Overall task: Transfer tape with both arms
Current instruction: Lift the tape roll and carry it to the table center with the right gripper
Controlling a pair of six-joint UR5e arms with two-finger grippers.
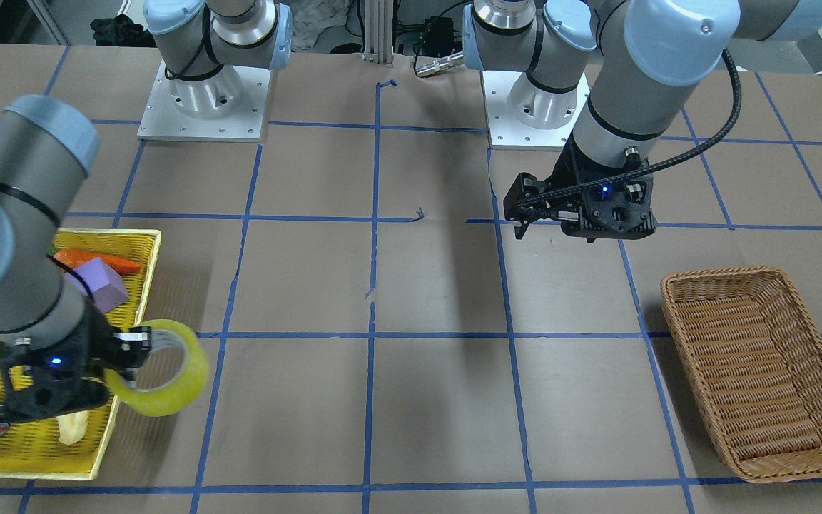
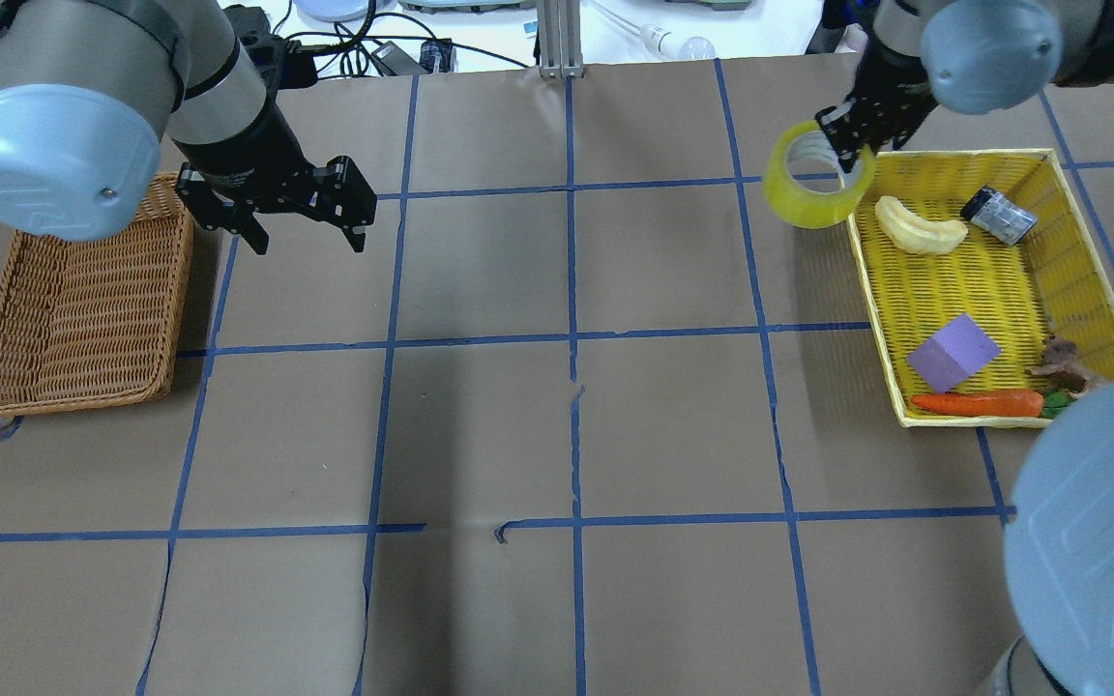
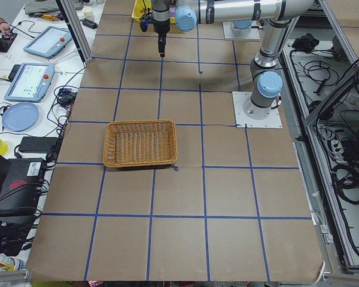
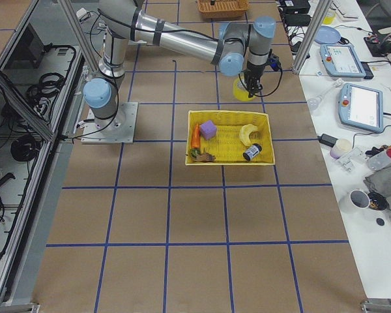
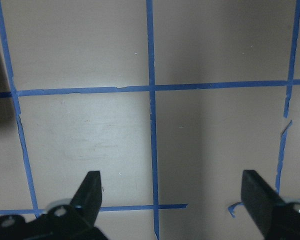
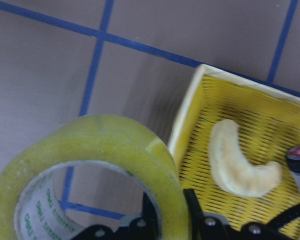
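The yellow tape roll (image 2: 813, 184) hangs in my right gripper (image 2: 842, 150), which is shut on its wall with one finger inside the ring. It is held above the table just outside the far corner of the yellow basket (image 2: 963, 155). The roll also shows in the front-facing view (image 1: 168, 368) and close up in the right wrist view (image 6: 90, 165). My left gripper (image 2: 309, 244) is open and empty, above the table beside the wicker basket (image 2: 73, 290). The left wrist view shows its spread fingertips (image 5: 92, 182) over bare table.
The yellow basket holds a banana piece (image 2: 920, 232), a small grey cylinder (image 2: 999, 215), a purple block (image 2: 952, 353) and a carrot (image 2: 978, 403). The wicker basket holds nothing. Brown table with blue tape grid lies between the two arms.
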